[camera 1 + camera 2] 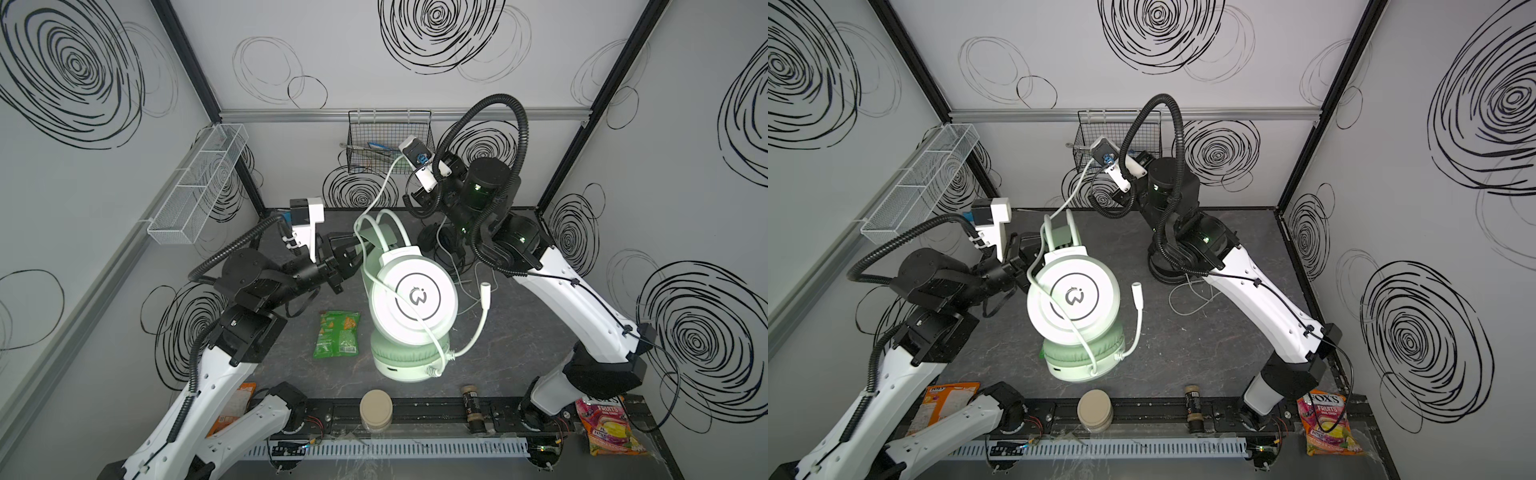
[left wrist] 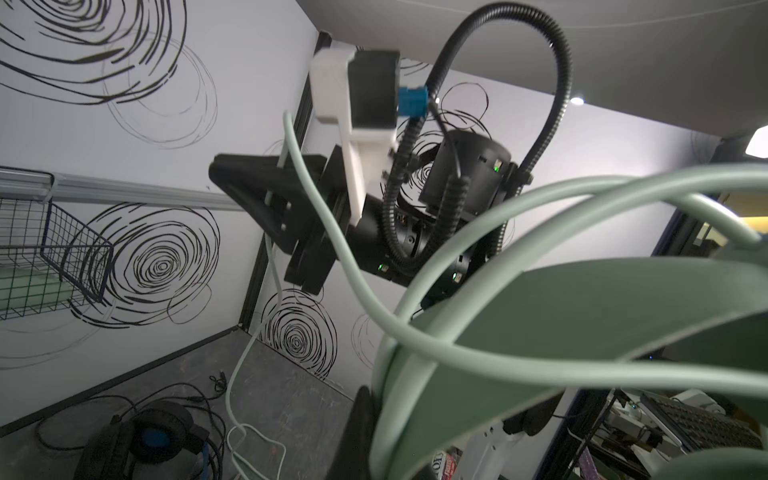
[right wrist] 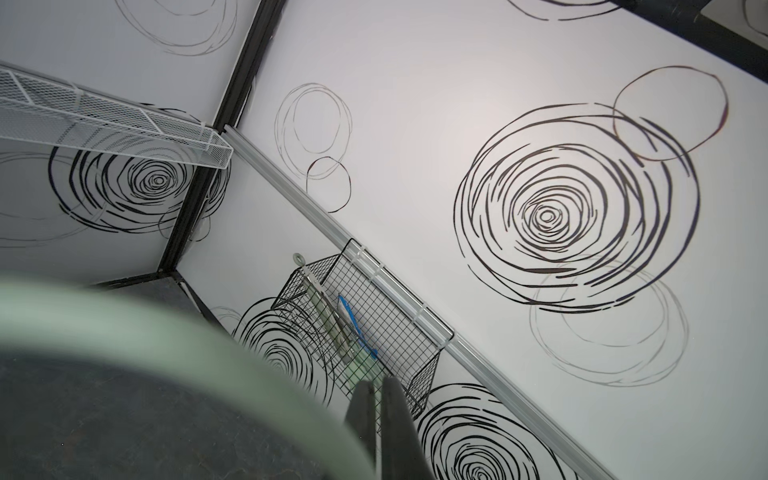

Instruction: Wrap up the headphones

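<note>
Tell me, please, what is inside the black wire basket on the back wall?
The basket holds metal tongs and a blue item; the right end effector covers one corner.

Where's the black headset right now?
In both top views the black headset lies on the table at the back, right of centre, under the right arm, just behind the mint-green headset.

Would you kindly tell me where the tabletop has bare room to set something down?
Bare tabletop lies between the raised mint-green headset and the right arm, and in the back right corner. It is crowded at the back middle around the black headset, and along the front rail with jar and bottle.
</note>
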You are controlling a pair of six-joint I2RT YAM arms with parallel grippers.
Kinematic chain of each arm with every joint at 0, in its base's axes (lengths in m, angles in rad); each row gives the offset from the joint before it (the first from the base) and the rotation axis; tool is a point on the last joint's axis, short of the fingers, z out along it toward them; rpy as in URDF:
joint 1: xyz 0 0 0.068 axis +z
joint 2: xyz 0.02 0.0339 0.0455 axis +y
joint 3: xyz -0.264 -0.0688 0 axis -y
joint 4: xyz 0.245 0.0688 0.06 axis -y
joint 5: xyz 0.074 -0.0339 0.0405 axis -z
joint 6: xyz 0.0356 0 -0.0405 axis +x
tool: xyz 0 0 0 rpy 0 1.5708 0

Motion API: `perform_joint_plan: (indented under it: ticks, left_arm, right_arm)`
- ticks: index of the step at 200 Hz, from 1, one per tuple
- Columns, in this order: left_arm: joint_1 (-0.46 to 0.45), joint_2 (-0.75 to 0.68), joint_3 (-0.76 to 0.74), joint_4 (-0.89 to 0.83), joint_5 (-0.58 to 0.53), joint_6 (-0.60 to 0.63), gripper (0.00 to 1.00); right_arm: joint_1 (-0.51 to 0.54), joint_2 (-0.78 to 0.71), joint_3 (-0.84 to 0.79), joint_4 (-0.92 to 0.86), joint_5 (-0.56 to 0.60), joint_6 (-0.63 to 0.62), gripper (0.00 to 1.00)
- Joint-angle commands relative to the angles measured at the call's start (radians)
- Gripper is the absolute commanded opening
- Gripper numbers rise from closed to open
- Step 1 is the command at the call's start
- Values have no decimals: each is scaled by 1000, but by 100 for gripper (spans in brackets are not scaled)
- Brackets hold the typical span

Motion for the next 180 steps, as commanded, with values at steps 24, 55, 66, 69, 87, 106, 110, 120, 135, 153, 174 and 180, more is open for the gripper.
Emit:
perform_joint_plan:
  ticks: [24,55,66,69,87,106,110,120,135,153,174,180]
  left_arm:
    - [108,-26,22,201,-81,-179,0]
    - [132,-20,91,84,-141,-129,0]
    - [139,-15,108,68,-159,-130,0]
    - [139,-15,110,65,-166,-134,0]
    - [153,-11,113,85,-205,-182,0]
    - [162,1,113,124,-259,-248,0]
    - [164,4,113,129,-272,-259,0]
    - [169,8,116,127,-309,-274,0]
    - [171,11,119,98,-378,-292,0]
    - [174,9,123,41,-471,-298,0]
    - [175,13,142,-75,-595,-268,0]
    - [176,13,143,-106,-629,-260,0]
  right_arm:
    - [0,-41,-27,-14,-42,106,0]
    - [-44,-42,-38,-27,-82,198,0]
    - [-59,-49,-62,-26,-97,229,0]
    - [-62,-52,-73,-23,-101,234,0]
    - [-63,-80,-150,-3,-128,262,0]
    - [-63,-125,-250,49,-165,292,0]
    - [-63,-135,-271,64,-173,295,0]
    - [-63,-158,-319,97,-191,303,0]
    - [-63,-179,-374,128,-214,310,0]
    - [-63,-207,-441,165,-237,320,0]
    - [-61,-230,-501,189,-255,337,0]
    - [-61,-233,-510,189,-259,338,0]
